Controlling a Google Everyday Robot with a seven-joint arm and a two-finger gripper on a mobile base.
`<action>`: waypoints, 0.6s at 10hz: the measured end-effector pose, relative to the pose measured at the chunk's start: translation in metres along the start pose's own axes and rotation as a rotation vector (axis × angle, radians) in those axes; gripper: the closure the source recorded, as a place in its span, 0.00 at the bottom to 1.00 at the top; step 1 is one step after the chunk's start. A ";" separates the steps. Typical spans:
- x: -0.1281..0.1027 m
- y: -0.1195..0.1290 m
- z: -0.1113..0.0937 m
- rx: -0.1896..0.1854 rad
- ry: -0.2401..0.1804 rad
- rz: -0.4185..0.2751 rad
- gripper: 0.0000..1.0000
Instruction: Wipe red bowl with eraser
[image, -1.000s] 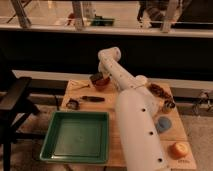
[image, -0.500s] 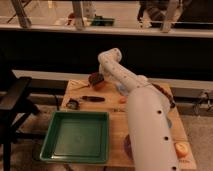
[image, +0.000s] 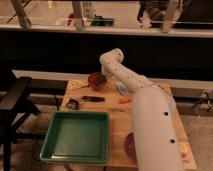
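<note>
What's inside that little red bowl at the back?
The dark eraser, held there by the gripper reaching down from above. The red bowl's bottom beneath it is hidden.

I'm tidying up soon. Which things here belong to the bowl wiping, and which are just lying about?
In the job: red bowl; eraser, in the gripper at the bowl.
Lying about: green tray; dark-handled tool; black-and-grey lump; maroon disc.

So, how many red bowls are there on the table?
1. The red bowl sits at the far edge of the table, with the gripper shut just over it. The arm covers part of the table, so another may be hidden.
</note>
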 end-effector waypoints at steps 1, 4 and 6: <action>0.005 -0.001 0.002 -0.004 0.007 0.008 0.98; 0.020 -0.009 0.008 -0.010 0.021 0.024 0.98; 0.023 -0.023 0.015 -0.008 0.018 0.024 0.98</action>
